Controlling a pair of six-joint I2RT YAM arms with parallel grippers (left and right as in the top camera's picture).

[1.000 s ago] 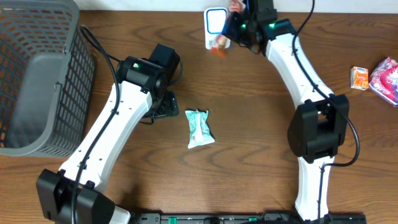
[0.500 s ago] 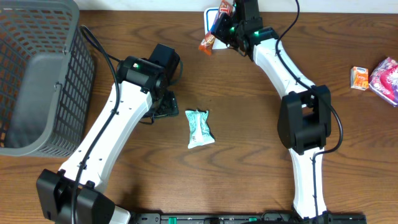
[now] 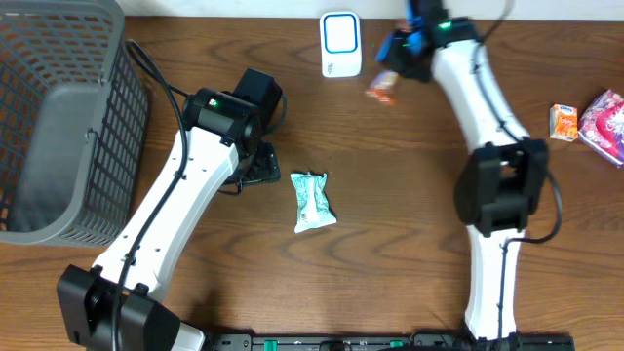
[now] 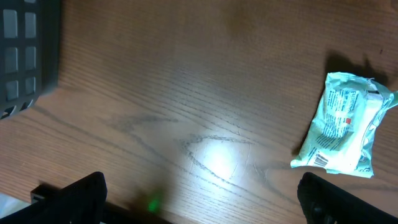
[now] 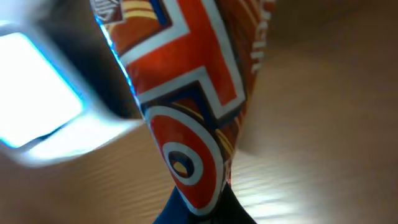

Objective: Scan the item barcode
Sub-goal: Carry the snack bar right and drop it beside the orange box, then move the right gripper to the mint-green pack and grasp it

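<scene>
A brown wood-grain table (image 3: 390, 195) fills the overhead view, with a pale wall strip along its far edge. A grey mesh basket (image 3: 58, 117) stands at the 10 o'clock corner. A small white scanner (image 3: 341, 44) with a blue outline stands at the 12 o'clock edge.

The right gripper (image 3: 395, 68) is near the far edge, at about 3 o'clock from the scanner and apart from it. Its jaws are pinched tight on an orange-red snack packet (image 3: 382, 86). The packet hangs from the gripper at about 4 o'clock from the scanner, near it but not touching. In the right wrist view the packet (image 5: 186, 112) fills the upper middle of the frame, with red, white and blue markings. The scanner (image 5: 37, 118) is a blurred white shape at 9 o'clock behind it. No barcode can be made out on the packet.

The left gripper (image 4: 199, 202) is high over the table left of centre, with its jaws spread wide and nothing between them. A green-and-white packet (image 3: 313, 201) lies flat near the middle of the table, at about 4 o'clock from that gripper and apart from it.

At the 2 o'clock edge a small orange carton (image 3: 564, 121) sits just beside a pink packet (image 3: 604, 125).
</scene>
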